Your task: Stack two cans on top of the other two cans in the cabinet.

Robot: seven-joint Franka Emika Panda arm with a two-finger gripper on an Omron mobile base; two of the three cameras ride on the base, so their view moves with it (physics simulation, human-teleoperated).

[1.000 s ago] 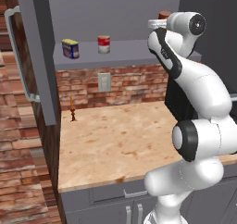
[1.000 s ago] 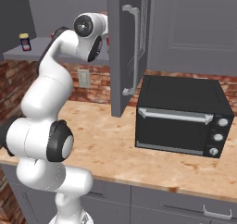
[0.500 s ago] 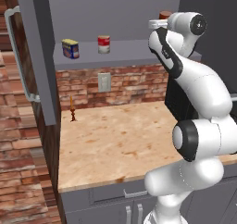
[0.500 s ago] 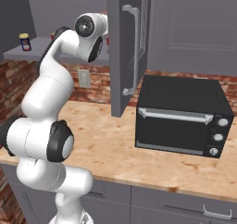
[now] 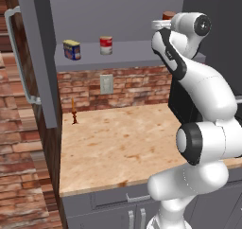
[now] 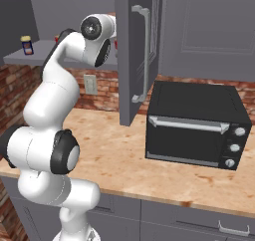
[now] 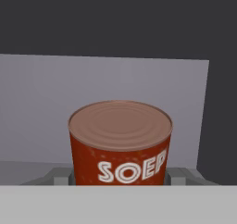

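The hand view has an orange-red can [image 7: 119, 144] with a brown lid and the word SOEP on it, set between my fingers [image 7: 59, 177]. My gripper [image 7: 119, 177] is shut on its lower sides. In the left base view the hand [image 5: 163, 27] is raised at the right end of the cabinet shelf [image 5: 137, 53], and the can's top [image 5: 168, 15] shows above it. Further left on that shelf stand a squat blue can with a yellow label [image 5: 72, 49] and a red-and-white can [image 5: 106, 45], both well clear of the gripper. What is under the held can is hidden.
The cabinet's open doors flank the shelf: the left one [image 5: 33, 57] and the right one with a silver bar handle [image 6: 137, 51]. A black oven [image 6: 194, 123] stands on the counter [image 5: 113, 147] at the right. A small brown figure [image 5: 74, 117] stands at the counter's back left.
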